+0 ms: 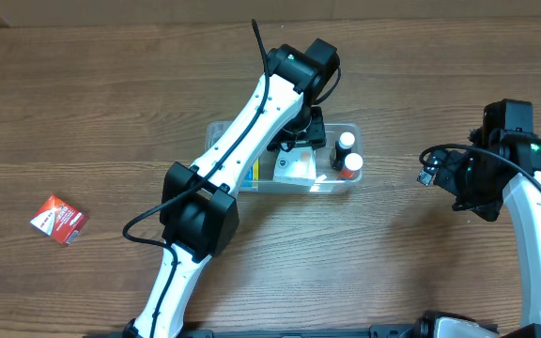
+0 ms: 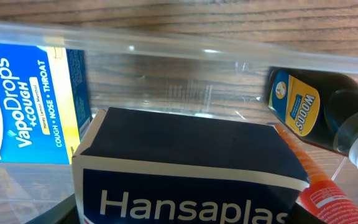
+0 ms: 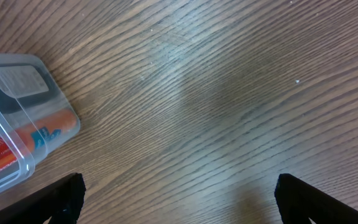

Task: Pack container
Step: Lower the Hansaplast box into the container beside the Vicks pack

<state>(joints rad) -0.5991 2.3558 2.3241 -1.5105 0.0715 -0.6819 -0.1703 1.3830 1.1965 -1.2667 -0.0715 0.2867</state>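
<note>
- Progress looks well on: the container (image 1: 353, 131) sits mid-table (image 1: 393, 263), under the left arm. It already holds a VapoDrops box (image 2: 30, 106) standing at one end, and a dark Woods bottle (image 2: 303, 109) and an orange tube (image 2: 325, 196) at the other.
- Between these we see a Hansaplast box (image 2: 185, 168), tilted, inside the walls and close under the left wrist camera. We judge this to be the piece now going in. We cannot tell whether it rests on the container floor.
- Left to do, as we judge it: one red box (image 1: 59, 218) lies on the table, well apart from the container, off to the left. Nothing else loose shows.
- No lid shows in any view, so we cannot say whether closing is part of the job.
- Left hand (image 1: 301, 141) is down in the container, over the Hansaplast box. Its fingers do not show clearly in the wrist view, but we judge that it is pinching the box.
- Right hand (image 3: 179, 190) hovers over bare table near the container's bottle end. Its fingers (image 3: 64, 199) are spread wide, with nothing between them and nothing touched.
</note>
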